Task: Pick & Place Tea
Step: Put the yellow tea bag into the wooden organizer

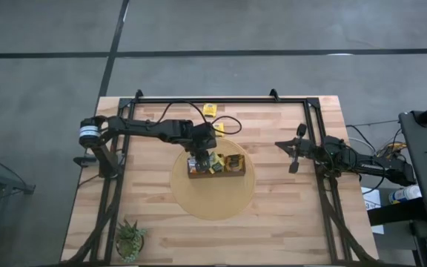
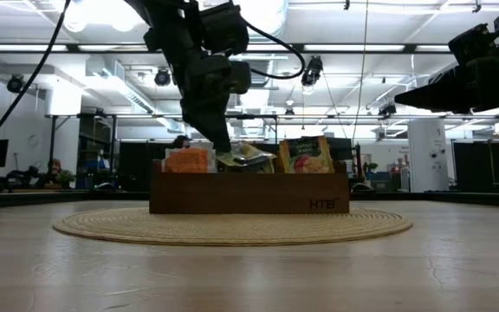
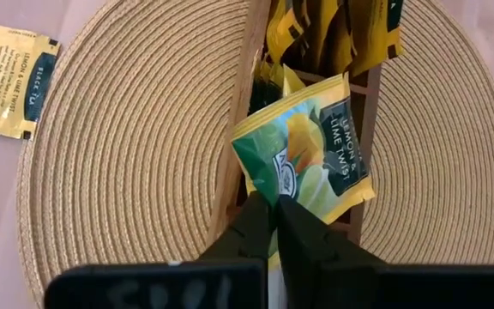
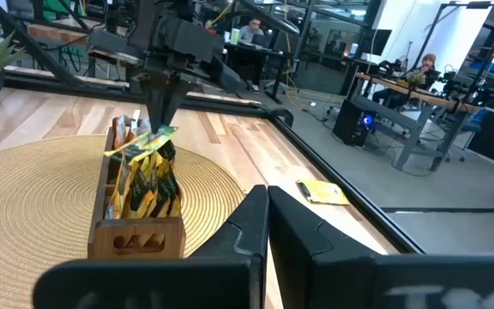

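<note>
The table (image 1: 288,215) offers open room on every side of the round woven mat (image 1: 213,202), on which the brown box (image 2: 249,192) is set, though the box walls and the sachets packed inside leave little slack. A green-and-yellow tea sachet (image 3: 309,154) is held over the box, pinched at one corner by the closed left hand (image 3: 274,215); it appears light, thin, floppy and probably slippery, so a grip nearer its middle would be steadier. The right hand (image 4: 267,206) is kept shut and empty near the table's right edge.

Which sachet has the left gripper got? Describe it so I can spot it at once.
On the round woven mat sits the brown box. Above its middle, the left gripper is shut on a green-and-yellow lemon-lime sachet, lying flat over the box while its neighbours stand upright inside.
</note>
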Controlling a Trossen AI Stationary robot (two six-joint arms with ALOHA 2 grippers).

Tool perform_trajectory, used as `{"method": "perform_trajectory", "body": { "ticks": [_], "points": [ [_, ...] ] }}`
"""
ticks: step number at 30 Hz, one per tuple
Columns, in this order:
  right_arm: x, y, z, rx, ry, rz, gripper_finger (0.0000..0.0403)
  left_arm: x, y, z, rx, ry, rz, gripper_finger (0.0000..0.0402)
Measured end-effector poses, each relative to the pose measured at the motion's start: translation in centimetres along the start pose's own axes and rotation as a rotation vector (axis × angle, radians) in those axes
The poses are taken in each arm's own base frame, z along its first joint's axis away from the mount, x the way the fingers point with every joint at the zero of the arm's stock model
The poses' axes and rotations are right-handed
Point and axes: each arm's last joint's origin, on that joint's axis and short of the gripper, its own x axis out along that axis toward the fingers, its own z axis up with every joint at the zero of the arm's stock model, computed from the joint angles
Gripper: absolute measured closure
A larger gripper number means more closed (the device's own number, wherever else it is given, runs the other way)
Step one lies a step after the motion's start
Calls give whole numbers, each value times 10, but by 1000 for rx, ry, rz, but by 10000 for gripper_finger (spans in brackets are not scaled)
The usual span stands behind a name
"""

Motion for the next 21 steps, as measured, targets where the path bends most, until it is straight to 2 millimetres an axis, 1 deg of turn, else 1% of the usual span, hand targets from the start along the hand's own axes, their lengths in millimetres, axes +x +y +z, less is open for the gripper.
{"method": "perform_trajectory", "body": {
  "ticks": [9,13,16,21],
  "points": [
    [0,0,0,0,0,0,394,-11,-4,14,43,-54,-5,391],
    [0,0,0,0,0,0,394,-12,-6,16,89,-61,1,392],
    [0,0,0,0,0,0,394,-12,-12,15,128,-57,10,392],
    [0,0,0,0,0,0,394,-9,-28,11,185,-46,63,392]
  ]
}}
